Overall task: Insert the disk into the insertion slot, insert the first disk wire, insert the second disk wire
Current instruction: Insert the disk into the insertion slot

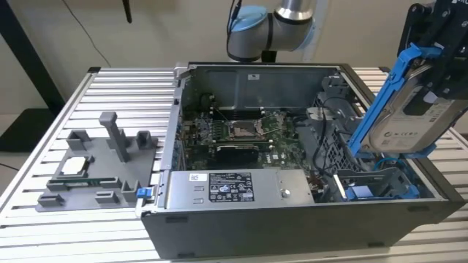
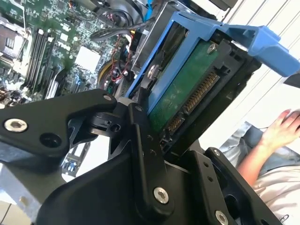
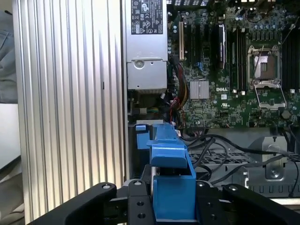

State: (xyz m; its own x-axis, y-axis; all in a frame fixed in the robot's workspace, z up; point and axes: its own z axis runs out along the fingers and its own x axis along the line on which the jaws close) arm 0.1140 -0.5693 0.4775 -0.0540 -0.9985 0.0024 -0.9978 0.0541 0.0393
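My black claw (image 1: 433, 82) is pinching the silver-grey hard drive in its bright blue plastic carrier (image 1: 406, 123); the drive hangs tilted over the grey perforated drive bay with blue rails (image 1: 380, 183), lower end near its mouth, and I cannot tell whether they touch; the bay sits in the open grey computer case (image 1: 292, 230), at the exterior view's right; the case also holds a green motherboard (image 1: 241, 134) and a grey labelled power-supply box (image 1: 234, 189), and rests on the ribbed metal tabletop (image 1: 109, 93).

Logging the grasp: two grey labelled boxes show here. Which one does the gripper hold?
The blue-framed disk, clamped tilted by the gripper above the case; the power-supply box lies mounted inside the case.
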